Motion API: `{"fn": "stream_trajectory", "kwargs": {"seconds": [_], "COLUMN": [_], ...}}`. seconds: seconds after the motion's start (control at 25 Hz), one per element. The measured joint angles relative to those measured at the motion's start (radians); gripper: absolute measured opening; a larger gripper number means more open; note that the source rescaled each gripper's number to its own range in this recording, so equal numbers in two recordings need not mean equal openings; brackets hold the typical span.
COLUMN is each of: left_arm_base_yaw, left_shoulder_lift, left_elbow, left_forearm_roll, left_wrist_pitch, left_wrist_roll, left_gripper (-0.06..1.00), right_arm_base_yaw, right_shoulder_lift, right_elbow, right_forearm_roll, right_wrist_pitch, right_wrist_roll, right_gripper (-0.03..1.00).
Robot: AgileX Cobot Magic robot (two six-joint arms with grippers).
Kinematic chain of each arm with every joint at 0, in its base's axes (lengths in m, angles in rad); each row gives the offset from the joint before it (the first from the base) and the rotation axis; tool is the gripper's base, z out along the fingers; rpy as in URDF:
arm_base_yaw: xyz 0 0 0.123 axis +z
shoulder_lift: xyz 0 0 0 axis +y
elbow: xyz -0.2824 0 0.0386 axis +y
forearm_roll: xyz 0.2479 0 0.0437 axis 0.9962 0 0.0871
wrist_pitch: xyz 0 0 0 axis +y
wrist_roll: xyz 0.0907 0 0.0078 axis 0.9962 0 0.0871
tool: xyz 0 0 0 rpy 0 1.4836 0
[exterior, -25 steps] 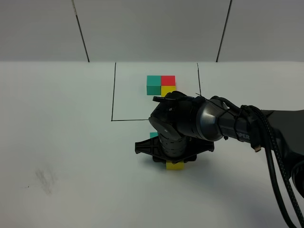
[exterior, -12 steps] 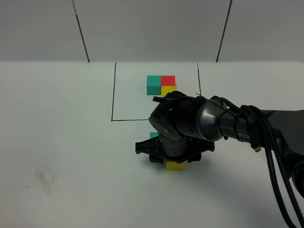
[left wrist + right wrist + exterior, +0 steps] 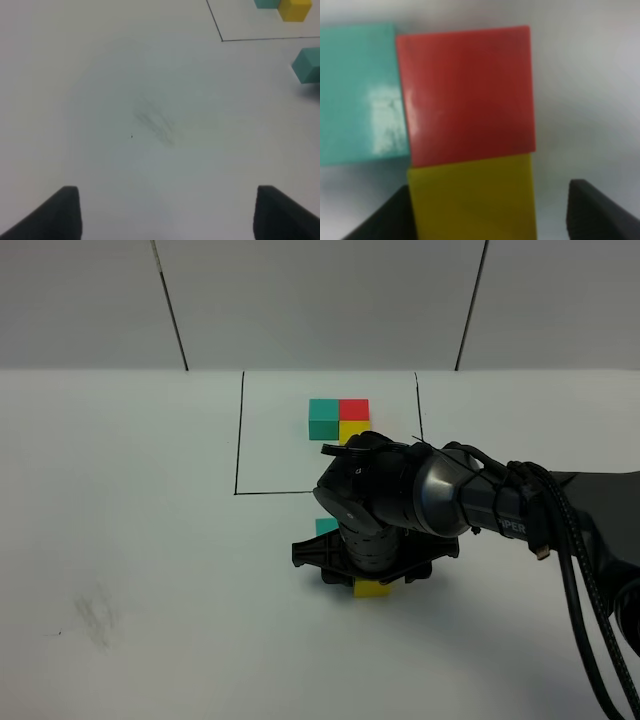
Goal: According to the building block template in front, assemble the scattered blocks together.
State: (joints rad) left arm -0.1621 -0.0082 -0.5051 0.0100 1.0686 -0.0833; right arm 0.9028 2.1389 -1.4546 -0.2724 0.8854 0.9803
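The right gripper (image 3: 366, 575) is lowered over the loose blocks on the white table (image 3: 150, 540), just in front of the black-lined rectangle (image 3: 240, 440). In the right wrist view its two dark fingertips (image 3: 592, 210) are seen spread apart, one on each side of the yellow cube (image 3: 472, 197). One fingertip lies right at the cube's edge, while a clear gap of table shows between the cube and the other, so the cube is bracketed rather than squeezed. Whether the near fingertip actually touches the cube cannot be told.

In the same view, the red cube (image 3: 467, 92) is set flush against the yellow cube, and the teal cube (image 3: 360, 92) is pressed against the red one's side, so that an L shape is formed. From the high camera, only a sliver of the yellow cube (image 3: 372, 588) and a corner of the teal cube (image 3: 325, 527) are seen past the arm.

The template cluster (image 3: 338, 420) sits inside the rectangle, well apart from the gripper.

The left gripper (image 3: 165, 212) is held above bare table, with its fingertips wide apart and nothing between them.
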Motion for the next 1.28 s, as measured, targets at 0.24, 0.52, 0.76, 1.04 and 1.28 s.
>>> {"fn": "stream_trajectory", "kwargs": {"seconds": [0.24,0.52,0.76,1.04,1.28], "left_arm_base_yaw": [0.0,0.0,0.0,0.0,0.0], "left_shoulder_lift": [0.0,0.0,0.0,0.0,0.0], "left_elbow": [0.0,0.0,0.0,0.0,0.0], "left_forearm_roll": [0.0,0.0,0.0,0.0,0.0], "left_wrist_pitch": [0.0,0.0,0.0,0.0,0.0], "left_wrist_roll": [0.0,0.0,0.0,0.0,0.0], "left_gripper": [0.53,0.53,0.53,0.53,0.53], "right_arm_base_yaw": [0.0,0.0,0.0,0.0,-0.035], "right_shoulder_lift": [-0.023,-0.069,-0.128,-0.224,-0.367], "right_elbow": [0.0,0.0,0.0,0.0,0.0], "right_forearm_roll": [-0.021,-0.046,-0.066,-0.179,-0.357], "right_wrist_pitch": [0.006,0.021,0.041,0.129,0.189], "right_wrist_roll": [0.0,0.0,0.0,0.012,-0.016], "right_gripper": [0.3,0.3,0.3,0.3,0.31]}}
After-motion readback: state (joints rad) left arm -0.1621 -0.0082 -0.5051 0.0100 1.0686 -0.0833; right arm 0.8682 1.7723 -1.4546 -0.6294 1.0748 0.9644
